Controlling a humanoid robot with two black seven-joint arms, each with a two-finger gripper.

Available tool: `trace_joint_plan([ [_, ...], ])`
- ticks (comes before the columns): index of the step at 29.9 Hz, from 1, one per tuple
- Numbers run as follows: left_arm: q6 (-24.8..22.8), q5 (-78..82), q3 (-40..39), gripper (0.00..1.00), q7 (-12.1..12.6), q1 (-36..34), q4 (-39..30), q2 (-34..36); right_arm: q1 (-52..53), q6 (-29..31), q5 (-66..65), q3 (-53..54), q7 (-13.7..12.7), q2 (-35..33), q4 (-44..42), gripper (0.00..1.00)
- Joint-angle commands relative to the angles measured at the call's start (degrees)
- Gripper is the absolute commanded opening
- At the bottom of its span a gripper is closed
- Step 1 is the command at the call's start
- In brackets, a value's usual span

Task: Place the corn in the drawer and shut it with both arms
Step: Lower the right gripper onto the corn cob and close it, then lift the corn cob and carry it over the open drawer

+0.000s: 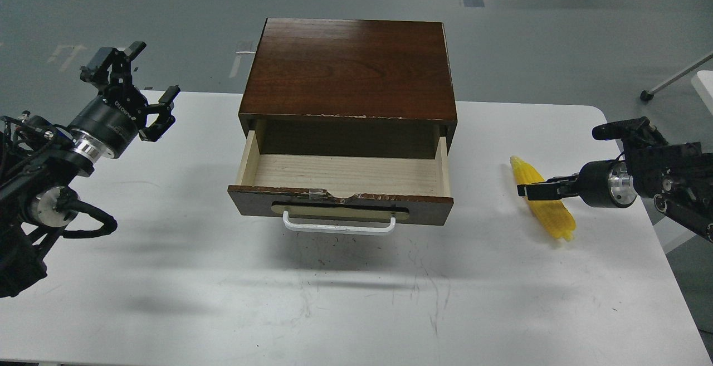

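The yellow corn [555, 219] lies on the white table [167, 288], right of the drawer, tapered end pointing away from me. My right gripper [526, 190] reaches in from the right and crosses the cob's middle, just above or at it. Its fingers overlap edge-on, so I cannot tell their opening. The drawer [341, 172] is pulled out and empty, with a chipped dark front and a white handle [338, 225]. My left gripper [149, 74] is open and empty, held above the table left of the cabinet.
The dark wooden cabinet box [348, 68] stands at the back middle of the table. The table's right edge runs well to the right of the corn. Grey floor and a white frame leg [668, 79] lie beyond the table.
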Motion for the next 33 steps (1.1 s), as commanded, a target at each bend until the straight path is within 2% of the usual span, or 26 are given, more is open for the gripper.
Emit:
trace_joint_plan([
  [1,0.0,0.0,-0.01,1.0,0.01,0.02,-0.01,0.15,-0.24,0.03,-0.04,-0.48,0.0,0.09,-0.1,0.96],
  [6,0.0,0.0,-0.01,1.0,0.01,0.19,-0.01,0.41,-0.33,0.03,0.05,-2.41,0.0,0.09,-0.1,0.89],
  [8,0.0,0.0,-0.01,1.0,0.01,0.19,-0.01,0.5,-0.42,0.03,0.05,-2.59,0.0,0.09,-0.01,0.8],
  [10,0.0,0.0,-0.01,1.0,0.01,0.19,-0.01,0.59,-0.42,0.03,0.05,-2.67,0.0,0.01,-0.01,0.46],
  [11,0.0,0.0,-0.01,1.0,0.01,0.19,-0.01,0.59,-0.42,0.03,0.05,-2.67,0.0,-0.08,0.08,0.37],
  [12,0.0,0.0,-0.01,1.0,0.01,0.19,-0.01,0.59,-0.42,0.03,0.13,-2.67,0.0,-0.26,0.25,0.22],
  [15,0.0,0.0,-0.01,1.0,0.01,0.19,-0.01,0.59,-0.42,0.03,0.22,-2.59,0.0,-0.52,0.69,0.05],
  [22,0.0,-0.08,-0.27,1.0,0.01,0.19,0.16,0.59,3.34,0.12,0.84,-1.71,0.0,-4.73,7.1,0.04],
  [24,0.0,-0.08,-0.27,1.0,0.01,0.02,0.16,0.59,9.48,0.38,1.01,-1.53,0.0,-8.59,11.83,0.04],
  [27,0.0,-0.08,-0.27,1.0,0.01,-0.07,0.16,0.42,16.42,0.82,1.1,-1.62,0.0,-10.71,15.53,0.04],
  [33,0.0,-0.08,-0.27,1.0,0.01,-0.25,0.08,0.42,27.26,3.37,1.01,-2.06,0.0,-9.58,21.34,0.04],
])
